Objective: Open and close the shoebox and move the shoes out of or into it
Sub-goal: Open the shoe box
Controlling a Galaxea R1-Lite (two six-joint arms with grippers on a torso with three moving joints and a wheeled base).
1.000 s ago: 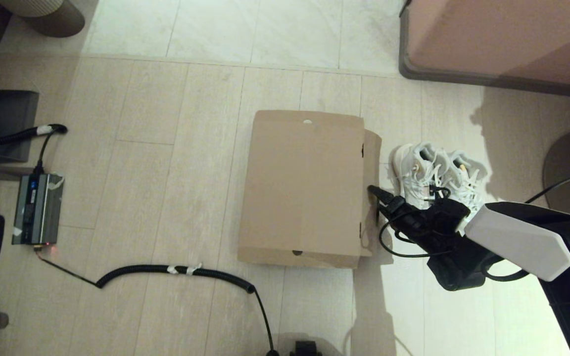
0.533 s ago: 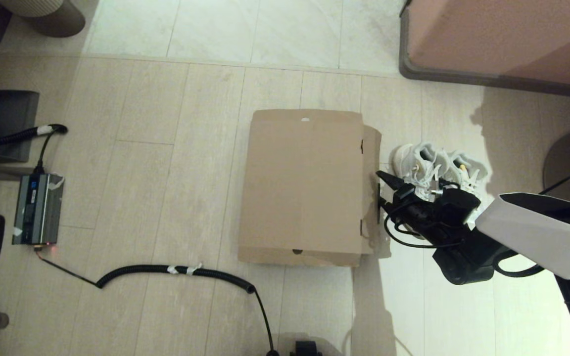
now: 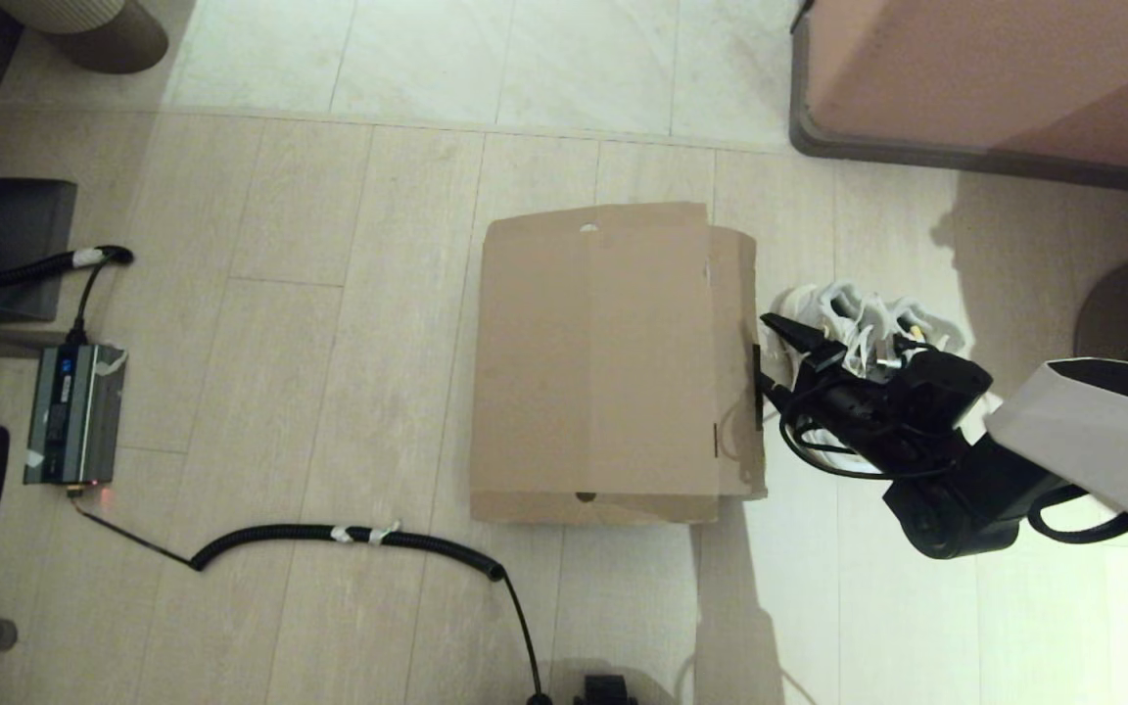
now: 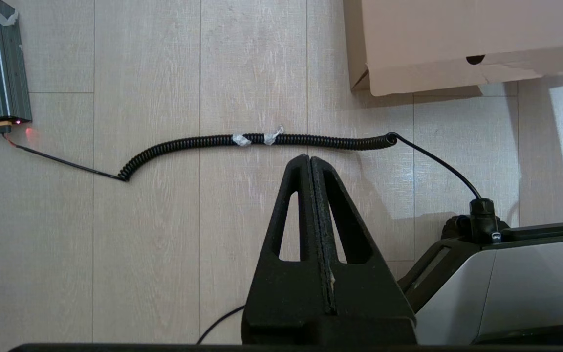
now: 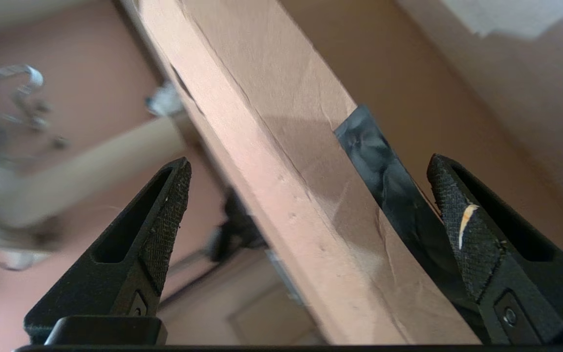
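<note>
1 shoebox (image 3: 603, 362) lies on the floor (image 3: 349, 392) near its middle, its flap lid (image 3: 593, 343) lifted a little along the right side, where a strip of dark tape (image 3: 757, 387) shows on the wall. 2 shoes (image 3: 858, 313) stand together on the floor just beside the box's right side, partly hidden behind the right arm. The right hand (image 3: 770, 357) is at that right edge of the box, its 2 fingers spread wide; in the right wrist view the lid's edge (image 5: 281, 161) runs between the 2 fingertips (image 5: 174, 195) with gaps on both sides, so nothing is gripped, and the tape strip (image 5: 384, 166) lies near 1 finger. The left hand (image 4: 311, 195) hangs parked above the floor near the box's near left corner, its 2 fingers pressed together and holding nothing. 1 coiled black cable (image 3: 349, 537) with 2 bits of white tape runs along the floor in front of the box toward 1 grey power unit (image 3: 72, 413) at the left, which shows 1 small red light.
</note>
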